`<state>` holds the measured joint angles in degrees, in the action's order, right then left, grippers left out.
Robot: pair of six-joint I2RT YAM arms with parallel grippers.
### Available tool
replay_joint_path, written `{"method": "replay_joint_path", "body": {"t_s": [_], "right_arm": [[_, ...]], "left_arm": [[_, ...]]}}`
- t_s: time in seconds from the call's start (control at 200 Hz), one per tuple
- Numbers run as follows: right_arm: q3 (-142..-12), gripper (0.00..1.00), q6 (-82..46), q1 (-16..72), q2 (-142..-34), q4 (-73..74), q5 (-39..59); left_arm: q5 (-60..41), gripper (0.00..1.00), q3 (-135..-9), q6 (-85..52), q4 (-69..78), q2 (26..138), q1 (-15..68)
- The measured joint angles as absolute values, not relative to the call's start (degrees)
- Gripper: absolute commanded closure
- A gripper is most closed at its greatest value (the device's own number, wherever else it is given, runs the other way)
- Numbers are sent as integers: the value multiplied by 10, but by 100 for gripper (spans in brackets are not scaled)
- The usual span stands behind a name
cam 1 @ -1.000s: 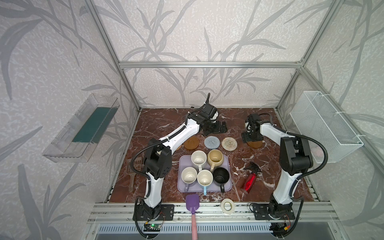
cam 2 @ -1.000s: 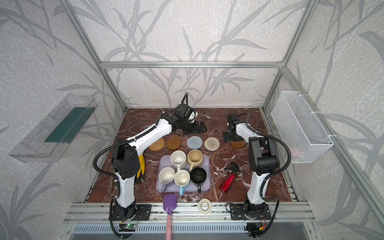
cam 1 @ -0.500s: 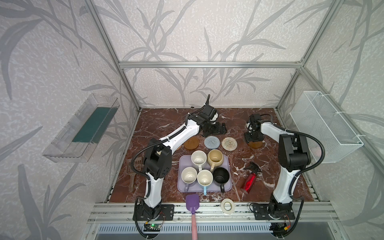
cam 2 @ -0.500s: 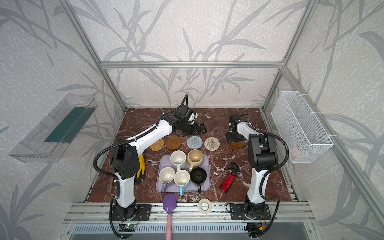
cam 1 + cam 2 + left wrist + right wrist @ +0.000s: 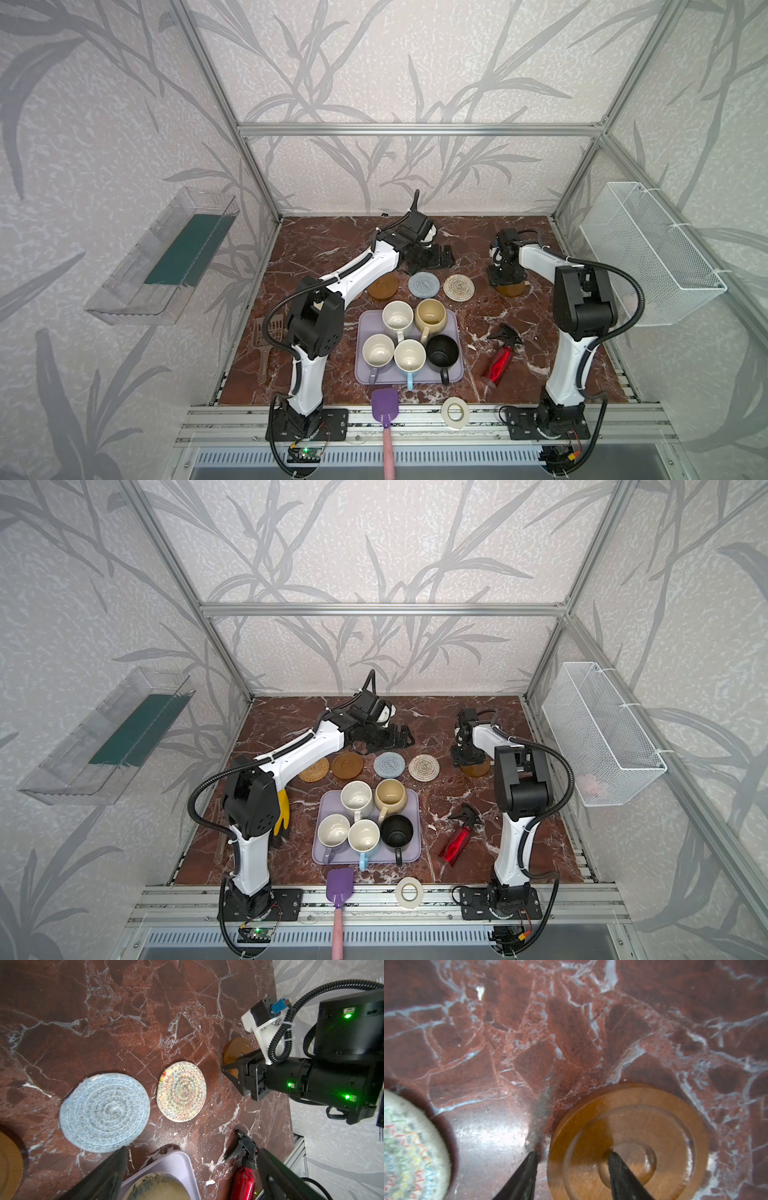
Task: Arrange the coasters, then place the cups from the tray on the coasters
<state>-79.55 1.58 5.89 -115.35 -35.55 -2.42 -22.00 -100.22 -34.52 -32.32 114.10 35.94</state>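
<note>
Five cups stand on the lilac tray (image 5: pixel 362 376): white (image 5: pixel 397 318), cream-yellow (image 5: pixel 431 318), white inside with a lilac (image 5: pixel 377 356) handle, white inside with a light blue (image 5: pixel 410 357) handle, and black (image 5: pixel 442 354). Behind it the coasters lie in a row: orange rattan (image 5: pixel 313 769), amber (image 5: pixel 382 287), grey-blue (image 5: pixel 424 284), beige (image 5: pixel 459 286) and a second amber (image 5: pixel 513 289). My right gripper (image 5: pixel 572 1155) is down on that last coaster (image 5: pixel 654 1126). It is open, one tip on the centre dimple and the other on the table beside the rim. My left gripper (image 5: pixel 436 259) hovers wide open and empty behind the grey-blue coaster (image 5: pixel 105 1112).
A red spray bottle (image 5: pixel 498 361) lies right of the tray. A purple spatula (image 5: pixel 384 405) and a white tape ring (image 5: pixel 456 412) sit at the front edge. A brown slotted spatula (image 5: pixel 268 332) lies at the left. A wire basket (image 5: pixel 648 253) hangs on the right wall.
My right gripper's jaws have narrowed over the rim of the right-hand amber coaster. The left arm and the cups have not moved.
</note>
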Motion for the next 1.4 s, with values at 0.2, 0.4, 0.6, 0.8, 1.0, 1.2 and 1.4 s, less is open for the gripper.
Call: {"method": "replay_joint_path", "body": {"t_s": [0.2,0.4,0.6,0.8,1.0,1.2,1.4], "right_arm": [[-796,54,16,59,-1154,-360,-22],[-800,55,15,64,-1155,-366,-18],[-802,55,9,82,-1155,-378,-18],[-803,55,0,102,-1155,-393,-17],[-803,55,-9,106,-1155,-394,-14],[-803,55,-15,108,-1155,-395,-14],[-799,56,-18,123,-1153,-397,-13]], "left_arm": [[-222,1,-1000,-351,-316,1141,359],[-222,1,-988,-353,-308,1135,359],[-221,1,-981,-356,-304,1122,359],[-221,1,-973,-358,-297,1114,359],[-221,1,-957,-361,-286,1109,359],[-221,1,-951,-361,-282,1107,359],[-221,1,-941,-362,-277,1098,359]]}}
